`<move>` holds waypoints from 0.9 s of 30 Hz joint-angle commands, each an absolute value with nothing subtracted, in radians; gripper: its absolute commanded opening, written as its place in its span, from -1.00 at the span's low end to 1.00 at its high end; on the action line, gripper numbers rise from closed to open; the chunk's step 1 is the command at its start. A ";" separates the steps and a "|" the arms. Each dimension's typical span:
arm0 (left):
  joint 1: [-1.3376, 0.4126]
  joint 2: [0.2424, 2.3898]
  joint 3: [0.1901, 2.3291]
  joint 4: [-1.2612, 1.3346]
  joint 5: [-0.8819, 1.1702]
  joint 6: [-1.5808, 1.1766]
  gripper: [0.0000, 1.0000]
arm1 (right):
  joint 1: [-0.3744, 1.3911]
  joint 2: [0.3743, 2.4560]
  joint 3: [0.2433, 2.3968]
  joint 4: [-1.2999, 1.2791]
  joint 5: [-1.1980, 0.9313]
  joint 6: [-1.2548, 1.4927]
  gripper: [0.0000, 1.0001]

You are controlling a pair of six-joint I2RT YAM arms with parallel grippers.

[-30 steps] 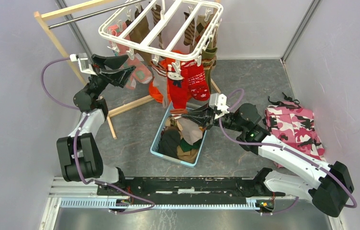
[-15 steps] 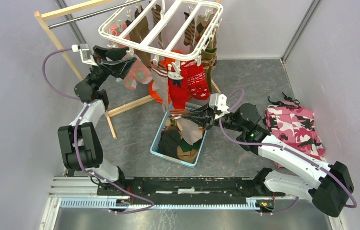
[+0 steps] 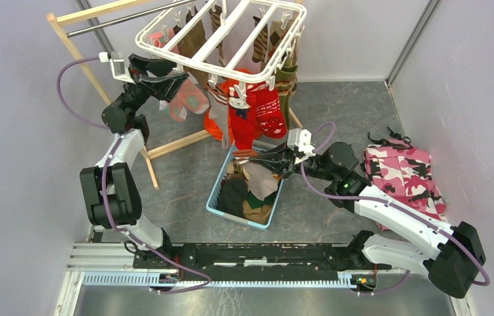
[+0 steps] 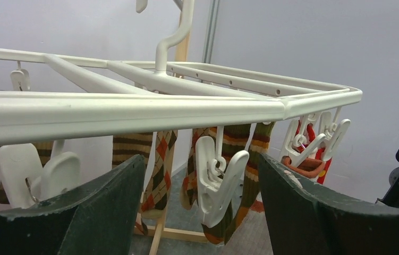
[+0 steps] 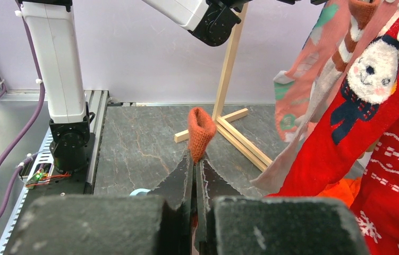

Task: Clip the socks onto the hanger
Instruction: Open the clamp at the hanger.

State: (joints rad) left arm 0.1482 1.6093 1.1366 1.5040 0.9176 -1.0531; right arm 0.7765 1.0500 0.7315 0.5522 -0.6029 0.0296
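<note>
- Our left gripper [image 4: 202,167] stood open facing a clip [image 4: 214,183]; a nudge could swing the hanger [image 4: 133,109].
- Our right gripper [image 5: 194,162] pinched a sock [image 5: 201,128] thinly; we judged it might slip.

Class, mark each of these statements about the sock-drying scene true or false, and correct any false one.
1. The right tool is shut on an orange-brown sock. True.
2. The left tool is clamped on a white clip. False: it is open, and the clip shows in the gap between its fingers.
3. The blue basket is empty. False: it holds a pile of mixed socks.
4. The pink camouflage garment hangs from the hanger. False: it lies on the floor, on the right arm's side.
5. Red socks hang from the hanger. True.
</note>
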 commanded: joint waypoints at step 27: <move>0.118 1.643 1.242 1.735 0.945 -1.169 -0.57 | 0.773 1.039 0.773 0.595 -0.629 0.036 -1.00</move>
State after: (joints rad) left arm 0.1215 1.6432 1.2148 1.5085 0.9272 -1.1130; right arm 0.7765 1.0500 0.7315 0.5518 -0.6067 0.0292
